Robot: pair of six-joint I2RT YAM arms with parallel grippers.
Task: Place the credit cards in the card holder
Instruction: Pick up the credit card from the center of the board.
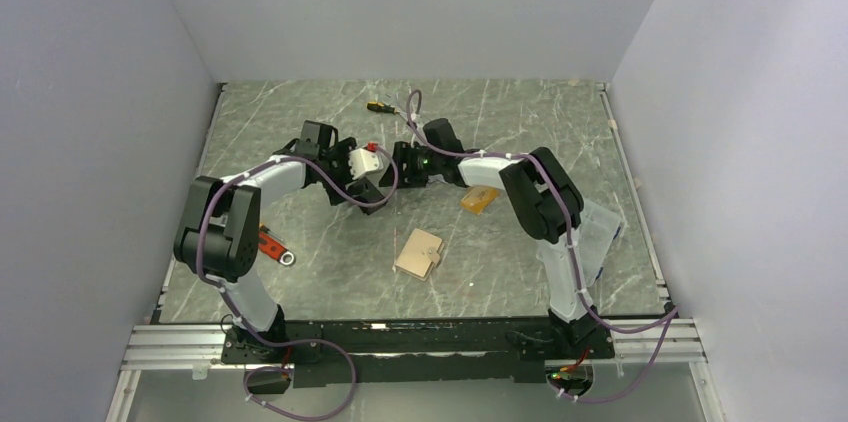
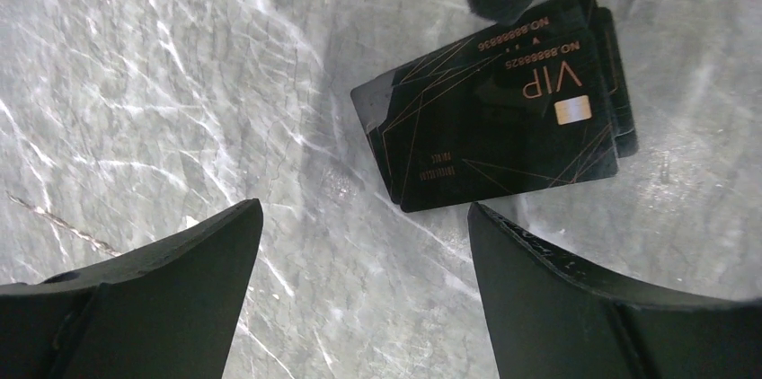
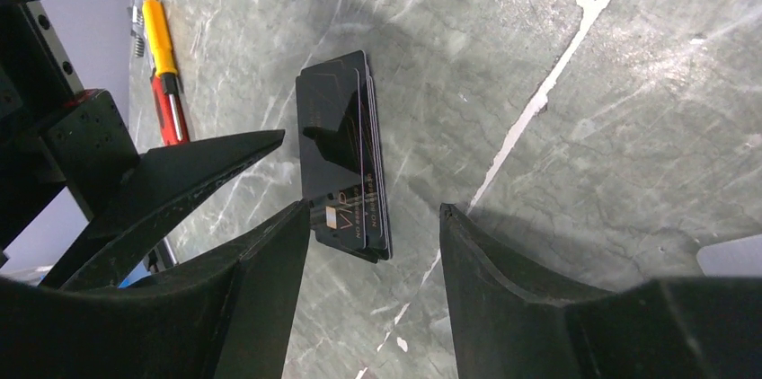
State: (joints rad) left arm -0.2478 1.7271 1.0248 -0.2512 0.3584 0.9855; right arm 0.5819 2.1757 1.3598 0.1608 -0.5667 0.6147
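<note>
The credit cards, a small fanned stack of black cards, lie flat on the marble table, in its far middle part where the two arms meet. The top card carries "VIP" lettering and a gold chip.

The left gripper hangs over the table just beside one long edge of the stack. Its fingers are spread wide and grasp nothing. The right gripper stands at the short, chip end of the stack with its fingers apart. That end lies beside one finger, and nothing is pinched.

An orange card lies apart from the stack, to the right, beside the right forearm. The card holder, tan, sits nearer, in the middle of the table, well apart from both grippers. A yellow-and-black screwdriver lies farther back. A clear plastic box is at the right edge, and a red-handled tool lies by the left arm.
</note>
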